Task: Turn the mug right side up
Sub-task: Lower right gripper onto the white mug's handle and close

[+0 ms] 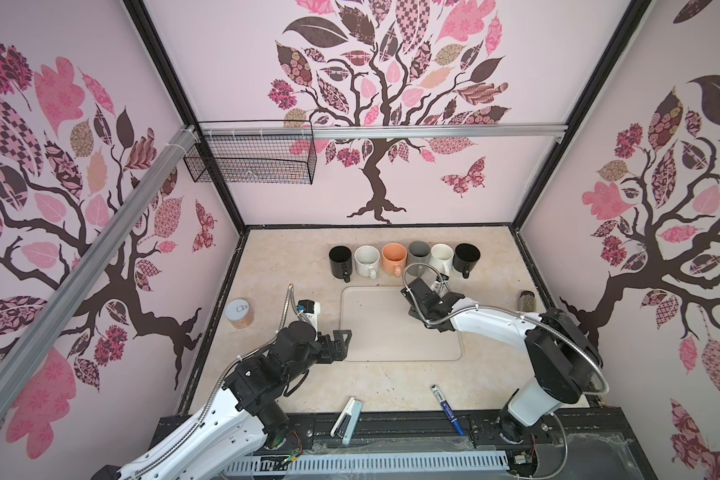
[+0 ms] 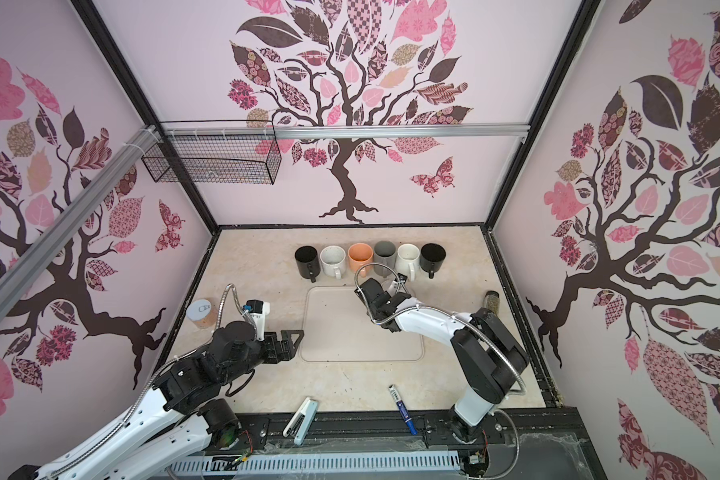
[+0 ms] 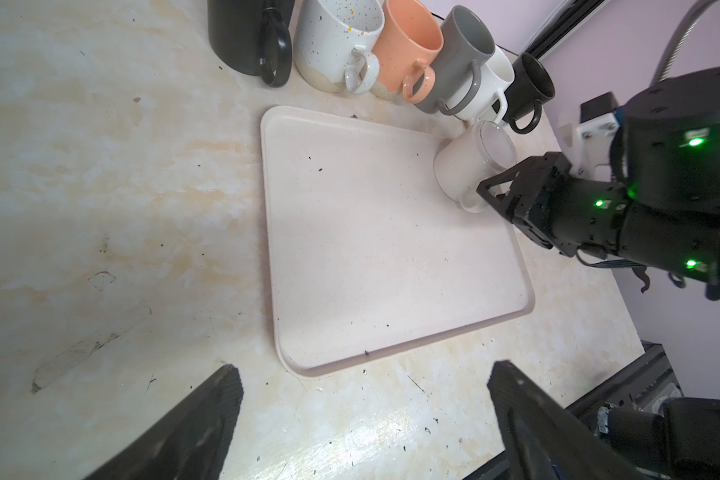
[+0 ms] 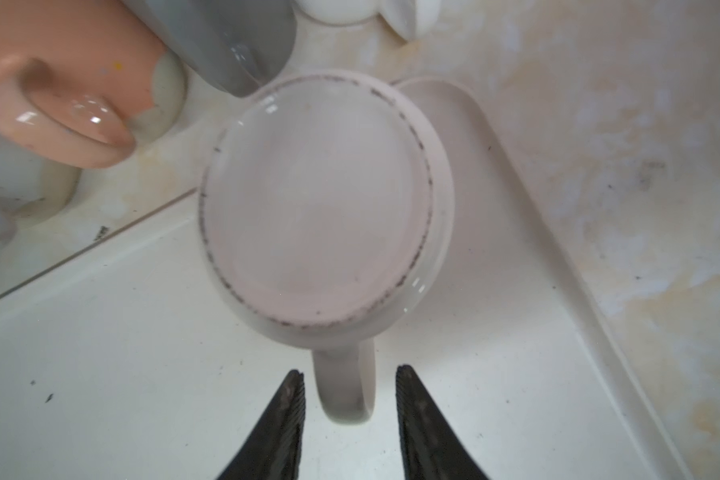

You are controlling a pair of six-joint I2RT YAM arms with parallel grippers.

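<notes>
Right claw [image 4: 350,378] is sitting low over the tray [image 4: 100,353] with its two fingers [image 4: 292,399] on either side of the mug's handle [image 4: 346,390]. There's a sliver of gap on both sides, so the jaws are only partly apart and not pinching anything. The mug [image 4: 316,199] is the plain white one. It's upside down in the tray's far right corner, with the flat base and its scuffed ring facing up and the handle poking straight back at the claw.

Right behind the tray there's a row of six upright mugs [image 1: 393,255] on the tabletop [image 1: 267,270]: black, speckled white, orange, grey, white, black. The grey one is just beside the flipped mug; can't really tell if they touch.

Left claw [image 3: 364,368] is parked over the tabletop by the tray's near left edge, well away from the mug. Its jaws are spread wide and holding nothing.
</notes>
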